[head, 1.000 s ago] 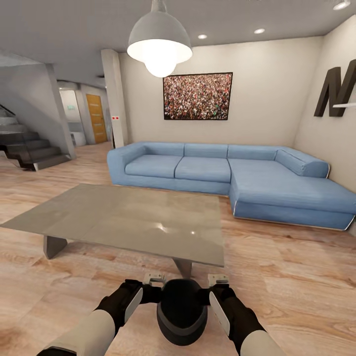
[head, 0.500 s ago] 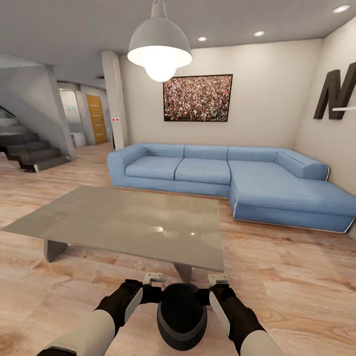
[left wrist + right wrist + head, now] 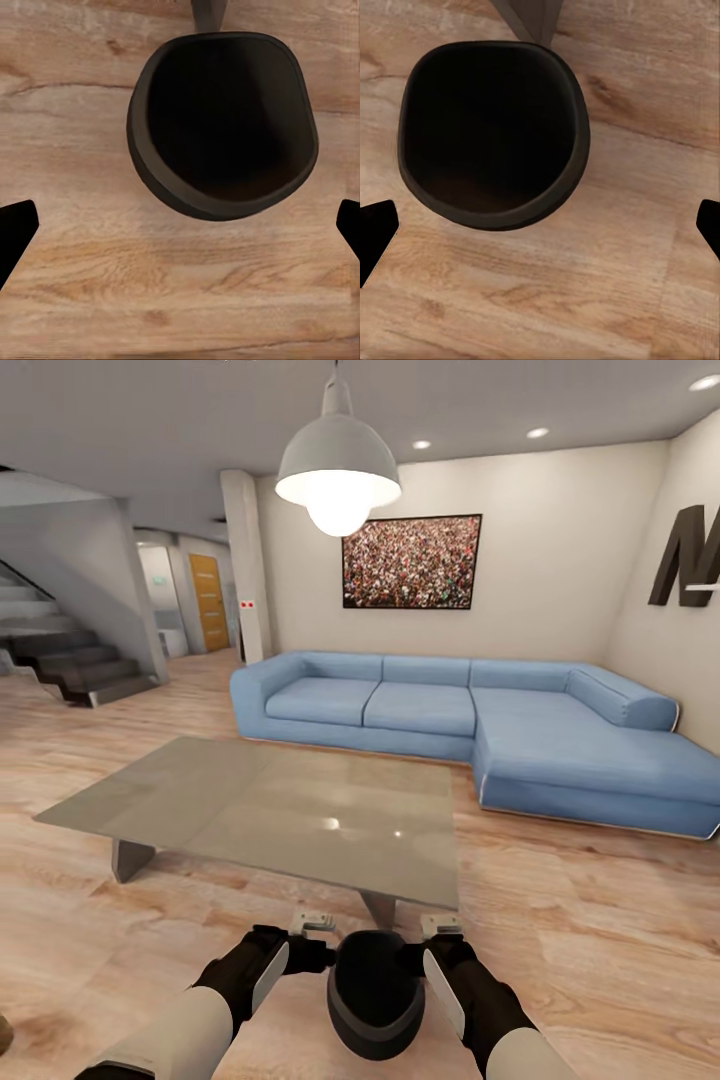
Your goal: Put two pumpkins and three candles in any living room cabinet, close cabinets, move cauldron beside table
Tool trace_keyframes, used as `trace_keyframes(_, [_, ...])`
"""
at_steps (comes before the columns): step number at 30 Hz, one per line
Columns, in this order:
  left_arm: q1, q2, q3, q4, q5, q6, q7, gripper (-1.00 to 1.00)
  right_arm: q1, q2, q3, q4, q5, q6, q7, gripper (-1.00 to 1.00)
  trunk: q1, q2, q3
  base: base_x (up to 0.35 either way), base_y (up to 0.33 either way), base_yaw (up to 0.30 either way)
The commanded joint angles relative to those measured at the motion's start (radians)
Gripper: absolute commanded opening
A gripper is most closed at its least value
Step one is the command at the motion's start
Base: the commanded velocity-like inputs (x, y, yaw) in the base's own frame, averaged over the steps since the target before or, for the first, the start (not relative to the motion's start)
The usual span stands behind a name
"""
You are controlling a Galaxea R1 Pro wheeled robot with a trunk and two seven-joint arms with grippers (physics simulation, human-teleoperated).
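At the 6 o'clock edge of the head view, the black cauldron (image 3: 375, 998) sits between the two hands, its mouth toward the camera. The left hand (image 3: 298, 952) is at its 9 o'clock side and the right hand (image 3: 432, 952) at its 3 o'clock side. In both wrist views the fingertips (image 3: 15, 232) (image 3: 375, 231) stand wide apart at the frame edges, nothing between them, with the cauldron (image 3: 221, 124) (image 3: 493, 131) seen over the plank floor (image 3: 607, 300). Just beyond the pot, toward 12 o'clock, stands the glassy surface (image 3: 270, 810) on grey slanted legs. A blue sofa (image 3: 470, 725) lies farther back, beneath a hanging lamp (image 3: 338, 465).
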Motion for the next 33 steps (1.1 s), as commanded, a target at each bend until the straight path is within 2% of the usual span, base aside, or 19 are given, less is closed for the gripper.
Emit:
trace_keyframes(1, [0.000, 0.001, -0.005, -0.001, 0.004, 0.005, 0.000, 1.00, 0.000, 0.000, 0.002, -0.002, -0.011, 0.003, -0.009, 1.00, -0.004, 0.007, 0.002, -0.014, 0.000, 0.250])
trace_keyframes(13, [-0.001, 0.000, -0.005, -0.002, 0.004, 0.005, 0.000, 1.00, 0.000, 0.000, 0.002, -0.002, -0.011, 0.003, -0.009, 1.00, -0.050, 0.091, 0.040, -0.036, 0.000, 0.278])
trace_keyframes(33, [-0.001, 0.000, -0.005, -0.001, 0.004, 0.003, 0.000, 1.00, 0.000, 0.000, 0.002, 0.000, -0.011, 0.003, -0.004, 1.00, -0.127, 0.231, 0.102, -0.319, 0.000, 0.288])
